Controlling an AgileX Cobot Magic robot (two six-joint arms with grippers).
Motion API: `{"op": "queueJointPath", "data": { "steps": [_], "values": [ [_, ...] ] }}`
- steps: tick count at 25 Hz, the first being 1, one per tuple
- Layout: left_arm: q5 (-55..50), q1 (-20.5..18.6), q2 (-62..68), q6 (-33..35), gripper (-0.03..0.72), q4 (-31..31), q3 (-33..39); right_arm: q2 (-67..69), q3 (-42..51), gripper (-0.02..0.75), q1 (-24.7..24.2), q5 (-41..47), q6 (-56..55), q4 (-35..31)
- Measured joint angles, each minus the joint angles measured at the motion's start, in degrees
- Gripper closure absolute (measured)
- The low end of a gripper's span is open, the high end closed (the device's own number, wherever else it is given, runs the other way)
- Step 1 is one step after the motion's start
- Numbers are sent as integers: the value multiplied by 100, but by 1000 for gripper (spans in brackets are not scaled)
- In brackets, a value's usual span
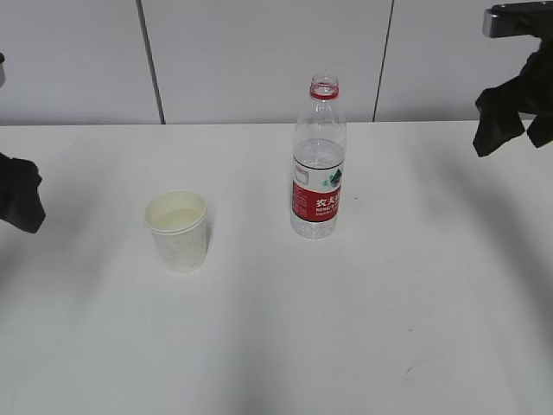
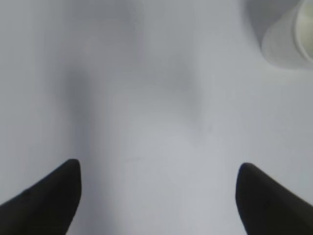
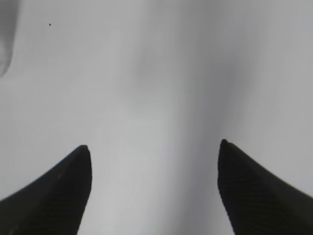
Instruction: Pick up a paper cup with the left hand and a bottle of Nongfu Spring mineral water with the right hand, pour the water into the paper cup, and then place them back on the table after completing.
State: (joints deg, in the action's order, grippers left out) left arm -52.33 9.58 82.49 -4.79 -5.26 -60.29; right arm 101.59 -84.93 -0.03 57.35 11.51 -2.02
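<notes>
paper cup (image 1: 178, 230) stands left of the uncapped bottle (image 1: 318, 160) on the tabletop (image 1: 389, 311). thin-walled, crushable: grip gently mid-height. bottle looks heavier, slick: take the labelled waist. left hand (image 2: 156, 196) and right hand (image 3: 154, 188) gape, empty.

White table (image 1: 415, 328) carrying a cup and a bottle.
A paper cup (image 1: 179, 232) stands upright on the table, pale liquid inside, probably water. To the right of the cup and slightly farther back, well apart from it, stands an uncapped, red-labelled water bottle (image 1: 319, 164), partly filled. A few tiny dark specks mark the tabletop right of the bottle.
</notes>
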Motion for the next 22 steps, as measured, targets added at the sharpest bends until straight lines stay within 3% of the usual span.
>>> {"op": "queueJointPath", "data": {
  "steps": [22],
  "values": [
    [-59,0,-3403,0,104,336,2471,-3333,3425,146,0,-544,147,-201]
  ]
}}
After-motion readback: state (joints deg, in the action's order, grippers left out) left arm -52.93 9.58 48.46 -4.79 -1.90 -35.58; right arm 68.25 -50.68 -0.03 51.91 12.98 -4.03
